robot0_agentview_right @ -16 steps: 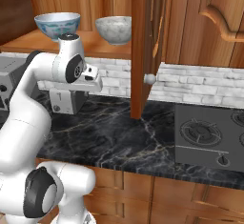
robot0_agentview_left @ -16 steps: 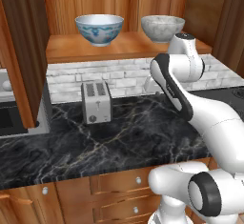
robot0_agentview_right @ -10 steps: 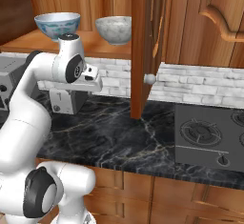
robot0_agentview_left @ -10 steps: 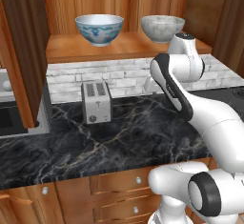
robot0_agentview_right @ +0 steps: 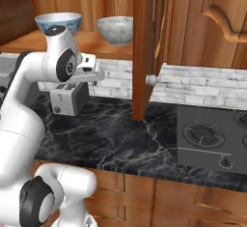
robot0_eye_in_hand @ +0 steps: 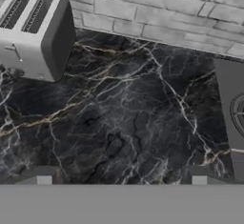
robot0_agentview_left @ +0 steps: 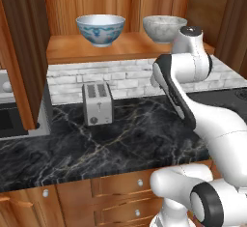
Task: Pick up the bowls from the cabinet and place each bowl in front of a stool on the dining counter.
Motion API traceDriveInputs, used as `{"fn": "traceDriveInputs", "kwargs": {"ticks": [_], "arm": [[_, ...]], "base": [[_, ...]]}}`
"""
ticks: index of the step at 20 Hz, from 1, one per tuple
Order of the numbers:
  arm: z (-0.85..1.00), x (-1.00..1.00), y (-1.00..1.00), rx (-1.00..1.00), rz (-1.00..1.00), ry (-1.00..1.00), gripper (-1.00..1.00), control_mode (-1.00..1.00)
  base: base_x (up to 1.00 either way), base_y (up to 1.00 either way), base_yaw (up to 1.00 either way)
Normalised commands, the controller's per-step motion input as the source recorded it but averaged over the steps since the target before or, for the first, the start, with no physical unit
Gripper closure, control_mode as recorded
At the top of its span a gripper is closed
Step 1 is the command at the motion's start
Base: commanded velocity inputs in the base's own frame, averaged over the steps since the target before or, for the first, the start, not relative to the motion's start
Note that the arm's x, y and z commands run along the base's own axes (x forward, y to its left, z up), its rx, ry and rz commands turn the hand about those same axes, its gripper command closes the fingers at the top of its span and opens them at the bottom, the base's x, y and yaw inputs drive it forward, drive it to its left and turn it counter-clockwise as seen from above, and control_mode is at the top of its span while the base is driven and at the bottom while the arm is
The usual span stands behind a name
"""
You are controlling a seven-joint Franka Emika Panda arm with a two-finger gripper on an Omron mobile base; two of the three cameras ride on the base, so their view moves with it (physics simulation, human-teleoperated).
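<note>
Two bowls stand side by side on the shelf of the open wooden cabinet (robot0_agentview_left: 67, 52): a white one with a blue floral pattern (robot0_agentview_left: 101, 28) (robot0_agentview_right: 58, 22) on the left and a mottled grey-white one (robot0_agentview_left: 164, 28) (robot0_agentview_right: 115, 29) on the right. My arm's wrist (robot0_agentview_left: 192, 47) is raised just below and in front of the marble bowl. In the hand view my gripper (robot0_eye_in_hand: 121, 176) is open and points down at the black counter, with nothing between its fingertips (robot0_eye_in_hand: 44, 176). The stools and the dining counter are out of view.
A silver toaster (robot0_agentview_left: 98, 103) (robot0_eye_in_hand: 35, 32) stands on the black marble counter (robot0_agentview_left: 125, 139) against the white brick wall. The open cabinet door (robot0_agentview_right: 144, 47) with its round knob (robot0_agentview_right: 151, 80) hangs to the right of the shelf. A stovetop (robot0_agentview_right: 212, 139) lies further right.
</note>
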Motion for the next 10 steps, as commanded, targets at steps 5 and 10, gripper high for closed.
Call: {"fn": "traceDriveInputs", "kwargs": {"ticks": [5,10], "arm": [[0.57,-0.25,-0.01,-0.40,0.00,-0.10,-1.00,-1.00],[0.75,-0.29,-0.04,-0.24,0.00,-0.13,-1.00,-1.00]], "base": [[0.00,0.00,0.00],[0.00,0.00,0.00]]}}
